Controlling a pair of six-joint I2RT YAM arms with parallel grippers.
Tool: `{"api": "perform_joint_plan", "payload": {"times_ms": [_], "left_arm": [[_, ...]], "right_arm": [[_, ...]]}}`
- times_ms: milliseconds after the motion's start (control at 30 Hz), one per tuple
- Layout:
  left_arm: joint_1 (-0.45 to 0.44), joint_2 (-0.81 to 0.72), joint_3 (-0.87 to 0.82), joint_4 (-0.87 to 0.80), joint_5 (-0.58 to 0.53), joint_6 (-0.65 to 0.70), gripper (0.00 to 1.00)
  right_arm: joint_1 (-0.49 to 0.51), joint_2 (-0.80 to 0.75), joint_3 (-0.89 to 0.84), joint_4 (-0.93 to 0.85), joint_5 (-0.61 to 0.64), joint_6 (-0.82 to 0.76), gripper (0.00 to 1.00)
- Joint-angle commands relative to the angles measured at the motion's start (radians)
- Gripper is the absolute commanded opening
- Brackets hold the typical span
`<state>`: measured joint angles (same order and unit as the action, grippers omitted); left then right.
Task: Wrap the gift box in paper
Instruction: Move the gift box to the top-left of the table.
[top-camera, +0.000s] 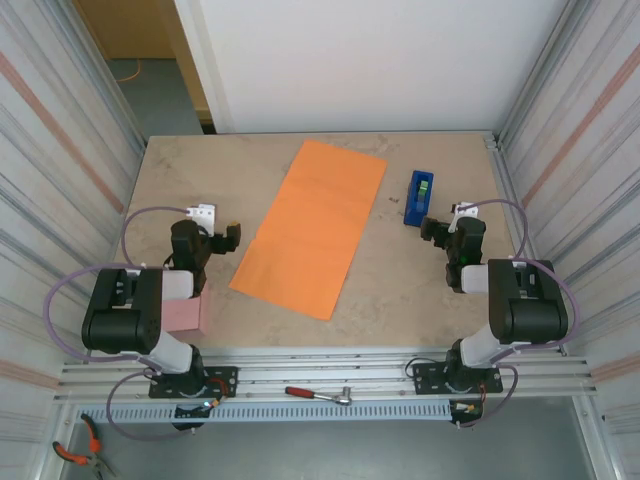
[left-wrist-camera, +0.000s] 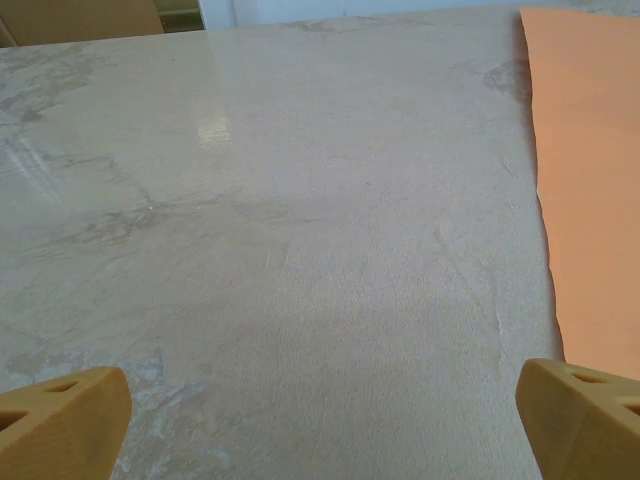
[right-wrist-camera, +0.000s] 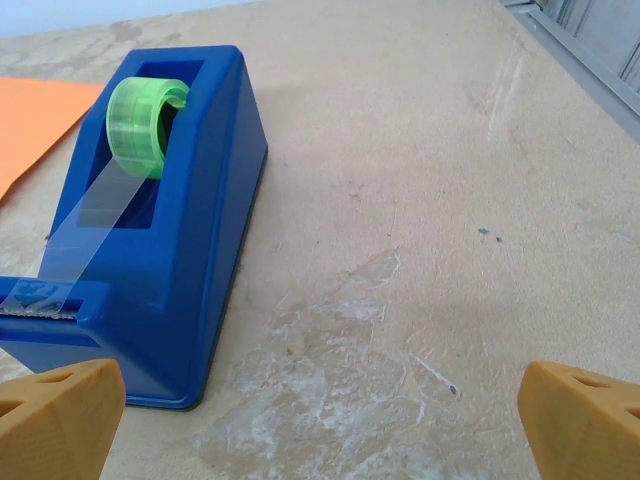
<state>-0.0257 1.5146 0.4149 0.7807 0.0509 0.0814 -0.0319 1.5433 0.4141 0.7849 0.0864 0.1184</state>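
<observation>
Paper (top-camera: 310, 228) flat on counter (top-camera: 420, 290): thin, floppy, likely slippery; pinch an edge. Box (top-camera: 186, 312) looks light, stiff; grip its sides. Left fingers (left-wrist-camera: 60, 420) and right fingers (right-wrist-camera: 585, 415) wide, empty.

Beige marbled tabletop (top-camera: 420, 290), white back wall (top-camera: 380, 60), ribbed metal side panels (top-camera: 50, 150), grey floor (top-camera: 155, 95)

The left arm (top-camera: 122, 312) and right arm (top-camera: 525, 300) are chunky black with white joints, looped lilac cables (top-camera: 58, 290) and mustard-yellow fingertips (left-wrist-camera: 60, 425).
</observation>
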Motion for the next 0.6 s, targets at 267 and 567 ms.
{"api": "perform_joint_plan", "payload": {"times_ms": [267, 567], "left_arm": [[0.007, 0.001, 0.006, -0.003, -0.003, -0.002, 0.99], [0.021, 0.0, 0.005, -0.003, 0.025, -0.013, 0.99]], "right_arm": [[0.006, -0.003, -0.011, 0.027, 0.023, -0.012, 0.99], [0.005, -0.006, -0.012, 0.027, 0.019, -0.01, 0.99]]}}
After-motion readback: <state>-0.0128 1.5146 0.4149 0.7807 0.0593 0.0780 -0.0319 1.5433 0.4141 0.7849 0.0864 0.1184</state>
